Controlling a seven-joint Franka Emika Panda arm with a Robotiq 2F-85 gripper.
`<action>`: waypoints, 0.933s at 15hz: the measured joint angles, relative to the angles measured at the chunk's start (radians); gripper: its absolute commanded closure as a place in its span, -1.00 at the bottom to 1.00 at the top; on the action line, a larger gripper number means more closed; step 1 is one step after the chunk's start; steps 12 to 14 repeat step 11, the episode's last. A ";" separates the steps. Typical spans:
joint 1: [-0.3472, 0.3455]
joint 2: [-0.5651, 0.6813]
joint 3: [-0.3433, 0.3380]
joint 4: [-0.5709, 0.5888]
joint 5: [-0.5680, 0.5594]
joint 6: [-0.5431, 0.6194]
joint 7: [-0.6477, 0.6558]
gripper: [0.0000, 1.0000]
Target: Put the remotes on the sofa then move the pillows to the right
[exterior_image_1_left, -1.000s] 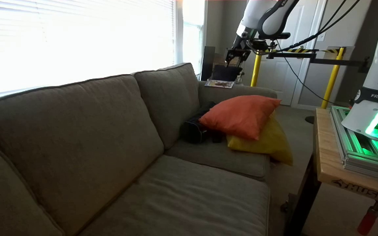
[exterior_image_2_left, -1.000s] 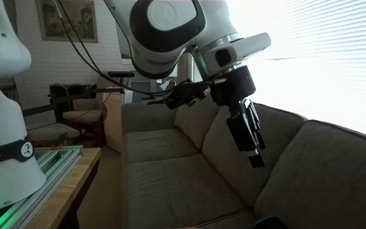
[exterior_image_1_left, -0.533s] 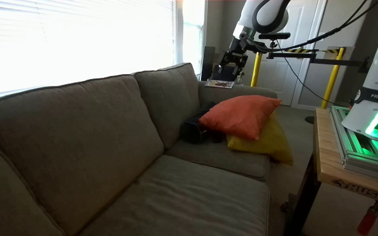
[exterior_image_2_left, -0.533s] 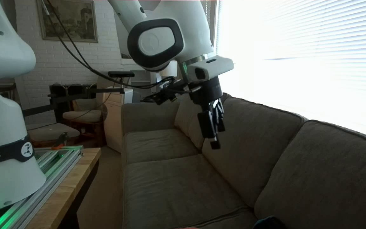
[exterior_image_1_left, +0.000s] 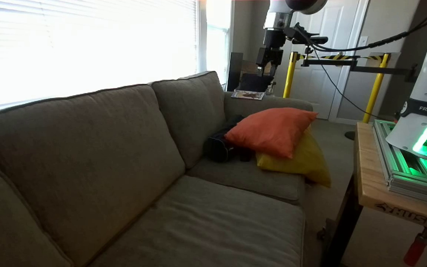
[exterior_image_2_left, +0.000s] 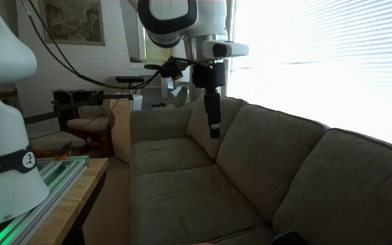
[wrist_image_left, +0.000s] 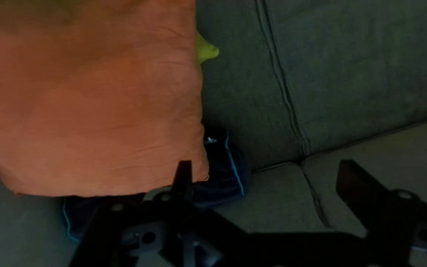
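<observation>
The orange-red pillow [exterior_image_1_left: 272, 131] lies on top of the yellow pillow [exterior_image_1_left: 298, 159] at one end of the grey-beige sofa [exterior_image_1_left: 106, 159]. In the wrist view the orange-red pillow [wrist_image_left: 98, 107] fills the left, with a yellow corner [wrist_image_left: 205, 49] showing from under it. My gripper [exterior_image_1_left: 267, 71] points down above the sofa, apart from the pillows. It also shows in an exterior view [exterior_image_2_left: 214, 132]. In the wrist view its fingers [wrist_image_left: 266, 167] are wide apart with nothing between them. A small dark shape [exterior_image_1_left: 245, 155] lies beside the pillows; I cannot tell whether it is a remote. No remote shows clearly.
A dark blue bag with light blue piping [wrist_image_left: 222, 174] lies partly under the orange-red pillow, against the back cushion. A magazine [exterior_image_1_left: 248, 95] lies on the sofa arm. The robot's wooden table [exterior_image_1_left: 363, 167] stands before the sofa. A camera on a bar [exterior_image_2_left: 129, 80] and yellow posts [exterior_image_1_left: 290, 76] stand nearby.
The arm has swung from a tilted pose to pointing straight down. In an exterior view the gripper has moved up and left. It stays open; the pillows have not moved.
</observation>
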 measured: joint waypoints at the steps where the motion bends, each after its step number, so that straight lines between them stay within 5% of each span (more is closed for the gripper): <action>1: 0.000 -0.006 -0.014 0.005 -0.037 -0.004 -0.025 -1.00; 5: 0.015 -0.009 -0.037 0.012 -0.057 -0.005 -0.133 -1.00; 14: 0.022 -0.009 -0.039 0.012 -0.057 -0.005 -0.142 -1.00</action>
